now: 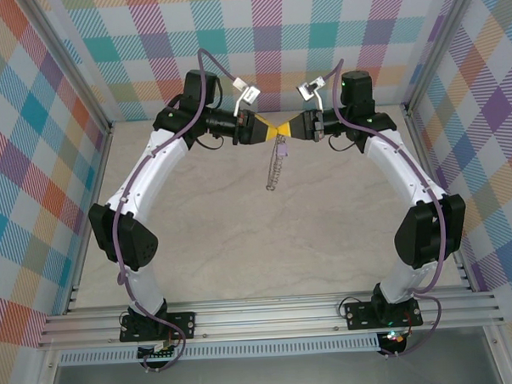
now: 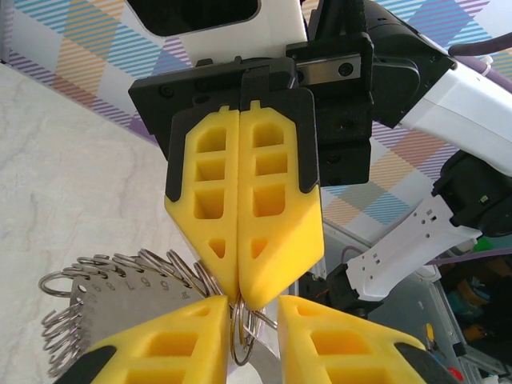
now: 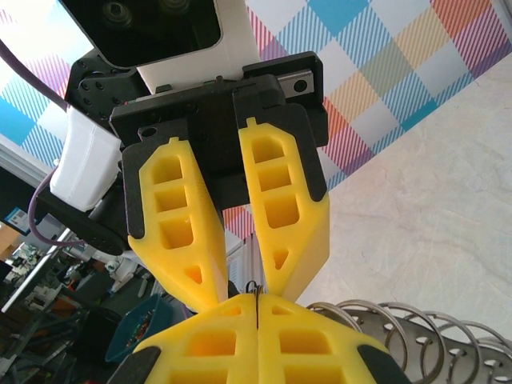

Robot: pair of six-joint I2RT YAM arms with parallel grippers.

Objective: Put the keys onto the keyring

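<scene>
Pastel plaid walls (image 1: pixel 32 125) close in the left, far and right sides. The tabletop (image 1: pixel 267 242) is pale, marbled beige, evenly lit. Ribbed aluminium rails (image 1: pixel 270 315) run along the near edge, and slim metal posts (image 1: pixel 68 68) rise at the far corners.

Right tool (image 1: pixel 290 128) blocks left tool (image 1: pixel 280 130) (tip-to-tip).

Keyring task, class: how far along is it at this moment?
Done: the large silver metal hoop hangs pinched by the right gripper, jaws shut. In hand: the left gripper, jaws slightly open, meets it, and the tiny lilac-headed key dangles just below. Left: threading, not visibly confirmed.
</scene>
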